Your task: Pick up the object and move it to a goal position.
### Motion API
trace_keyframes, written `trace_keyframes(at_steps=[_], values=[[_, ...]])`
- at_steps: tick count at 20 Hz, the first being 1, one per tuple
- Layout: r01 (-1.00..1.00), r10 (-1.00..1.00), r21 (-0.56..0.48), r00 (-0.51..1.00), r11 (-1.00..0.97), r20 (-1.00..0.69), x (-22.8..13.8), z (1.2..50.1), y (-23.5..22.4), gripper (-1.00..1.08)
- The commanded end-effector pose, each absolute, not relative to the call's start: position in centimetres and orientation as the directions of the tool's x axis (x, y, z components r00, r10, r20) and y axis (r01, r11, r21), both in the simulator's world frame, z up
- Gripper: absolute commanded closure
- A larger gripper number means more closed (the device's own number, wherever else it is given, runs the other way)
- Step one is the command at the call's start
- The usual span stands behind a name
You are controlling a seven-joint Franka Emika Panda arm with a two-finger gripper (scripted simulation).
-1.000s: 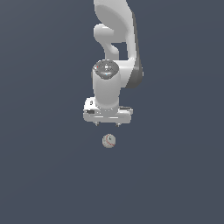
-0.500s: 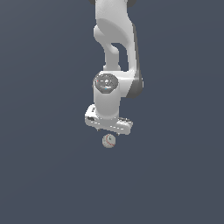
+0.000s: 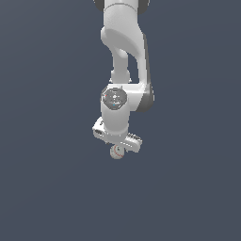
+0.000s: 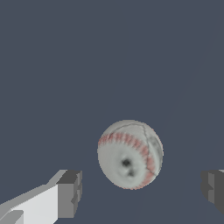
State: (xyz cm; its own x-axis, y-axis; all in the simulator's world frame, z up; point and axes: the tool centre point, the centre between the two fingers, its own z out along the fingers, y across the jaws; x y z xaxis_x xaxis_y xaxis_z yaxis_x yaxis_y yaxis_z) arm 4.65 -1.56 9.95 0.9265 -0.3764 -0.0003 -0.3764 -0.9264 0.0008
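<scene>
A uniform dark slate-grey ground fills the exterior view, in which the white arm (image 3: 124,61) reaches down from the upper edge and its end effector (image 3: 117,145) sits directly over the off-white baseball (image 3: 116,151), whose upper part is hidden behind the tilted finger bar. In the wrist view the same grey ground surrounds the baseball (image 4: 130,154), its curved red stitching visible, lying between the two dark fingertips (image 4: 70,193) with clear gaps on both sides, so the end effector (image 4: 142,192) stands spread and touches nothing.
</scene>
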Motion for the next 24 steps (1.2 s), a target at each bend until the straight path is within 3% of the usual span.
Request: trace_keyframes(at_steps=[1,21,22,24], values=[[-0.387,-0.387,0.0,0.922,-0.922,0.0,4.8,9.8,-1.5,-0.92],[-0.388,-0.388,0.0,0.921,-0.921,0.0,4.8,4.8,-1.6,-0.92],[-0.388,-0.388,0.0,0.921,-0.921,0.0,4.8,4.8,-1.6,1.08],[-0.388,-0.388,0.0,0.921,-0.921,0.0,4.8,4.8,-1.6,1.08]])
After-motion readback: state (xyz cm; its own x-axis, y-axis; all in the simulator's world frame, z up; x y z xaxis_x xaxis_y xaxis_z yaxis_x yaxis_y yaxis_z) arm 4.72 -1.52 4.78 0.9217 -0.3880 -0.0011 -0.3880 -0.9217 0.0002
